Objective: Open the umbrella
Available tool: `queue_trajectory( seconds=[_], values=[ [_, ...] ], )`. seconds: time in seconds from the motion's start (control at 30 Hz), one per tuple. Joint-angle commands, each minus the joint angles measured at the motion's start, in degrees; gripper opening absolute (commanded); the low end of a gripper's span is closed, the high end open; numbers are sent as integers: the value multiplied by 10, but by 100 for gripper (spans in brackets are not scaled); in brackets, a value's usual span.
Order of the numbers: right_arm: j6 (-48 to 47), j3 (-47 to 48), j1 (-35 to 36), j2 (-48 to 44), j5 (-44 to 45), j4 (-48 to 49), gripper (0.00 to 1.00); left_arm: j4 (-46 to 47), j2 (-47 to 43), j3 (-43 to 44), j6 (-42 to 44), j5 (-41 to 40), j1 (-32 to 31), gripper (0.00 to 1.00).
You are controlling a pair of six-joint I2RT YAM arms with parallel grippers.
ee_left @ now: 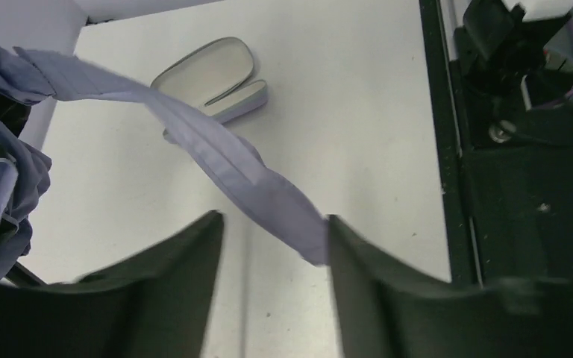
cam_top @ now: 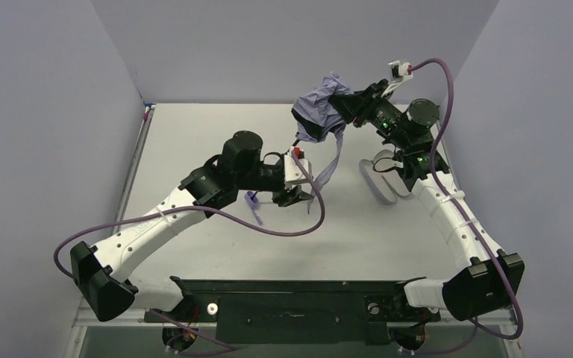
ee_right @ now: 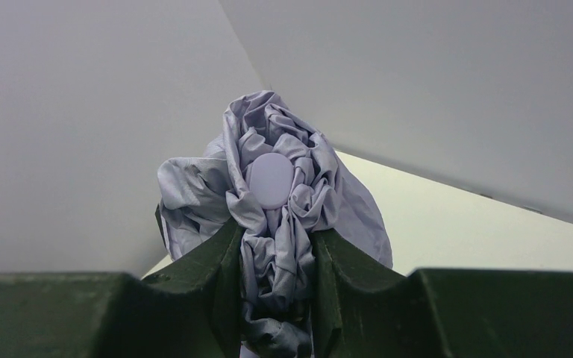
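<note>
Pale lavender cloth, bunched and crumpled with black showing underneath, is the umbrella [cam_top: 319,110] in the overhead view. It is held up in the air over the far right part of the white table [cam_top: 194,134], with the right gripper [cam_top: 341,101] clamped on its upper end. One long lavender strap [cam_top: 334,162] hangs from the bundle down toward the left gripper [cam_top: 296,196], which hovers near the table's middle. A single pale oval piece [cam_top: 385,179] lies on the table beside the right arm. Two purple cables [cam_top: 268,227] loop along the two arms, and two small green lights [cam_top: 379,123] glow on the right arm. The left wrist camera shows what the overhead one cannot: the left gripper's [ee_left: 274,224] dark fingers [ee_left: 171,283] stand apart with bare table in the gap. The strap [ee_left: 216,153] runs slantwise across the view, and its free end sits against the inner edge of one finger, unclamped. The oval piece [ee_left: 207,74] appears here as a flat pale shape with a lavender rim. The canopy [ee_left: 0,186] crowds the left edge and the black base rail [ee_left: 522,186] fills the right. From the right wrist, the right gripper's [ee_right: 274,246] two fingers [ee_right: 209,268] pinch the gathered fabric from both sides. One round lavender cap [ee_right: 271,179] faces the lens at the bundle's centre, seen in no other view.
</note>
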Motion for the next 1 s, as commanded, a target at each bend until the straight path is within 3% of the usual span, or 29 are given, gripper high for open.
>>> queue_trajectory(
  seconds=[0.0,0.07,0.17,0.3,0.4,0.67,0.73,0.83,0.97],
  values=[
    [22,44,-5,0,24,65,0,-67,-16,18,27,-29,10,64],
    [36,44,-8,2,28,71,0,-42,-16,20,-25,-16,46,74],
    [61,42,-16,3,39,86,0,21,-21,8,-152,-5,98,77],
    [113,41,-31,9,74,96,0,126,-31,-19,-285,-63,146,84],
    [158,49,-40,16,107,84,0,149,-32,-25,-296,-130,148,89],
    [241,24,-49,17,102,100,0,172,-3,-23,-143,-229,145,88],
    [243,19,-50,13,106,100,0,187,-7,-24,-161,-212,151,88],
    [255,17,-56,12,118,104,0,233,-24,-33,-259,-144,156,89],
    [276,28,-63,17,136,94,0,255,-21,-37,-342,-131,151,90]
  ],
)
